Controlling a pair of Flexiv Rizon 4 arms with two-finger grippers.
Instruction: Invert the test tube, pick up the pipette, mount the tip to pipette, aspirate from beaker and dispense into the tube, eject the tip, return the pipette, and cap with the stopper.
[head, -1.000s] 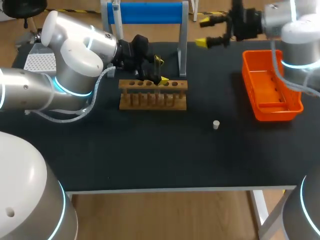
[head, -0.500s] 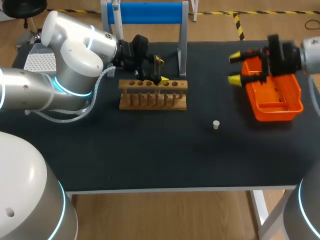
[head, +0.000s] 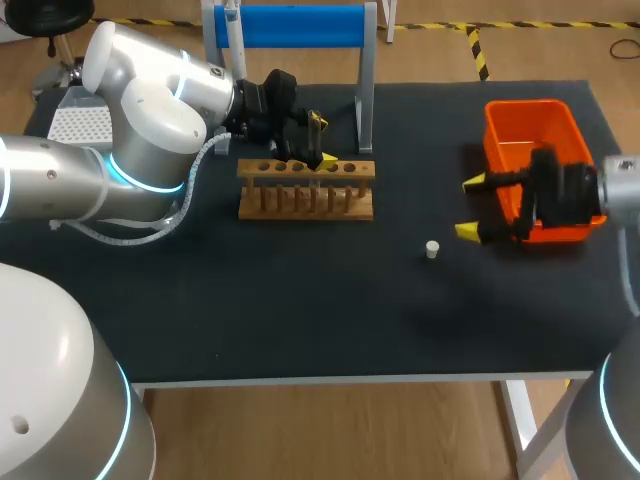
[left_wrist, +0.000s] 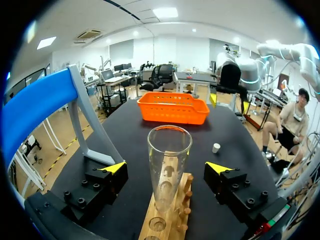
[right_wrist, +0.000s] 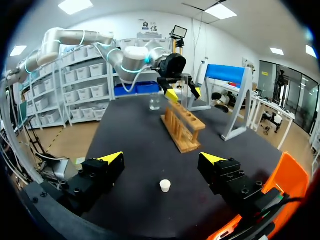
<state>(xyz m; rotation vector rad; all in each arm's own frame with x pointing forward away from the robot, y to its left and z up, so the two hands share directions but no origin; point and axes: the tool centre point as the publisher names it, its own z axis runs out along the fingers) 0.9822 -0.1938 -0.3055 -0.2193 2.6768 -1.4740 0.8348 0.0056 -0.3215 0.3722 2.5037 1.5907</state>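
Note:
A clear test tube (left_wrist: 167, 165) stands mouth up in the wooden rack (head: 306, 188), in a hole near the rack's middle (left_wrist: 167, 212). My left gripper (left_wrist: 166, 167) is open around the tube, with a gap at each yellow tip; in the head view it (head: 316, 142) hovers over the rack's back. A small white stopper (head: 432, 249) lies on the black table. My right gripper (head: 471, 207) is open and empty just right of it, with the stopper (right_wrist: 165, 185) ahead of it between its fingers. A glass beaker (right_wrist: 155, 102) stands beyond the rack.
An orange basket (head: 530, 150) sits at the right, behind my right gripper. A blue-topped stand (head: 290, 25) rises behind the rack, with what looks like a white pipette (head: 231, 15) at its left end. A white perforated box (head: 80, 125) sits by the left edge.
My right arm has swung from the far back right, over the orange basket, down to the near side beside the stopper. The left arm and tube have not moved.

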